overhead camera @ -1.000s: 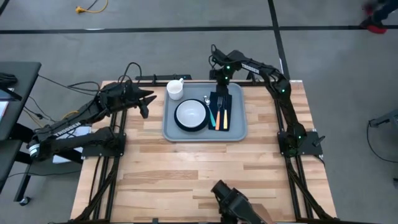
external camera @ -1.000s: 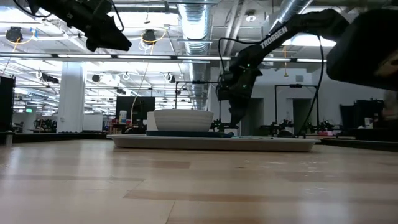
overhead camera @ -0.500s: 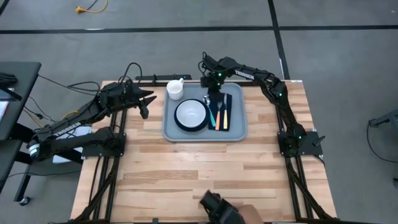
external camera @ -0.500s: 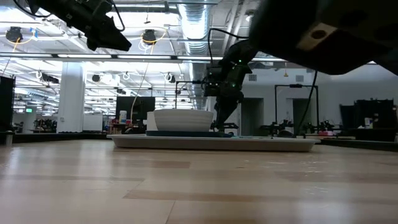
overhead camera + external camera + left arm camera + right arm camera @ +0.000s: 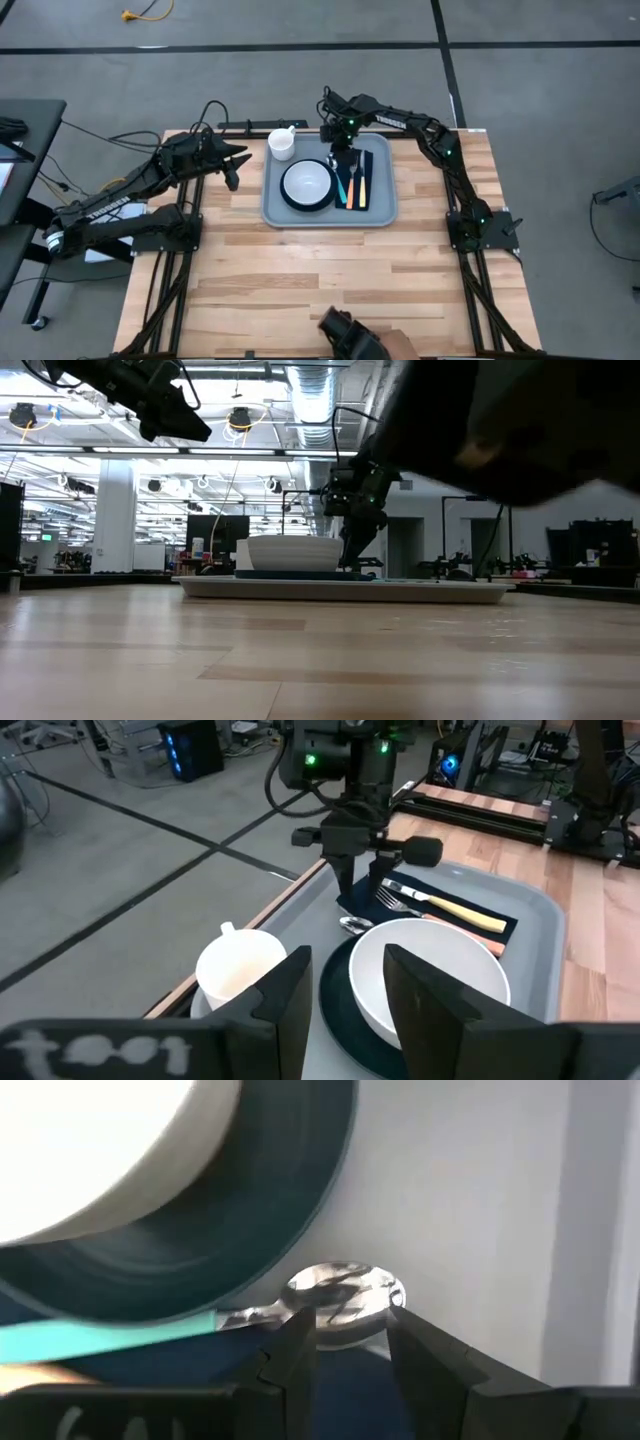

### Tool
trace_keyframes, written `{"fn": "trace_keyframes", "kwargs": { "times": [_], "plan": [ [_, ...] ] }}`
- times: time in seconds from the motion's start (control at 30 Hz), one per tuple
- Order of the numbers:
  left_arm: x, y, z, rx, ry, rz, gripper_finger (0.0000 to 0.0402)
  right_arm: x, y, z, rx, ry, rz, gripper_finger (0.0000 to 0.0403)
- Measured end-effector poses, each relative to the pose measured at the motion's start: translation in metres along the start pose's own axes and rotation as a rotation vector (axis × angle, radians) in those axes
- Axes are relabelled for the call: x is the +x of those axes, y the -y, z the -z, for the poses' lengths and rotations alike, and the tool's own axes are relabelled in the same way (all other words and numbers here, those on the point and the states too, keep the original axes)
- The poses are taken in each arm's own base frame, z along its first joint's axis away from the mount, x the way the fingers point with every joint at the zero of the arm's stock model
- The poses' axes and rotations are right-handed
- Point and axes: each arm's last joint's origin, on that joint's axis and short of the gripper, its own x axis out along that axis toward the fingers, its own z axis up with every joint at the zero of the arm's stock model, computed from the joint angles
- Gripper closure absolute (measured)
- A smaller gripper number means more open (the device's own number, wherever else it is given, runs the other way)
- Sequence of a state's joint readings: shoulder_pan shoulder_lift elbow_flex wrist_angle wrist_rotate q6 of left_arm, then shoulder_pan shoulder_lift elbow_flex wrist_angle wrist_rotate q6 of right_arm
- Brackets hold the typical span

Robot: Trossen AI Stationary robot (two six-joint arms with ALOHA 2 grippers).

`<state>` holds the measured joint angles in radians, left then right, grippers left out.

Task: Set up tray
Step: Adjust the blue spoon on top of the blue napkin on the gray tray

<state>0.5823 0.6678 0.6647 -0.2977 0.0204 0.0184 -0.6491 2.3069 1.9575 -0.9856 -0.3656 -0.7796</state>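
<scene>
Grey-blue tray (image 5: 380, 210) at upper centre holds the spoon (image 5: 340, 1298), over which the right gripper (image 5: 350, 1342) hovers open, seemingly to straighten it.

Overhead, table-level and left-wrist views share the tray (image 5: 380, 208); right wrist looks close.

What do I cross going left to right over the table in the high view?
Left end effector → white mug → white bowl on the dark plate → cutlery on the napkin, right end effector above it → tray rim.
</scene>
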Motion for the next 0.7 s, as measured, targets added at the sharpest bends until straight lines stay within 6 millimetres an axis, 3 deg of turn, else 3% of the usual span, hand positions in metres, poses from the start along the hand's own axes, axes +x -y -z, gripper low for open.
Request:
{"fn": "trace_keyframes", "kwargs": {
  "times": [0.33,0.7],
  "plan": [
    [0.000,0.000,0.000,-0.003,0.001,-0.001,0.0287,0.004,0.009,0.005,0.055,0.022,0.015,0.0285],
    [0.000,0.000,0.000,-0.011,0.001,-0.002,0.0287,0.030,0.021,0.018,0.108,-0.021,0.015,0.0285]
  ]
}}
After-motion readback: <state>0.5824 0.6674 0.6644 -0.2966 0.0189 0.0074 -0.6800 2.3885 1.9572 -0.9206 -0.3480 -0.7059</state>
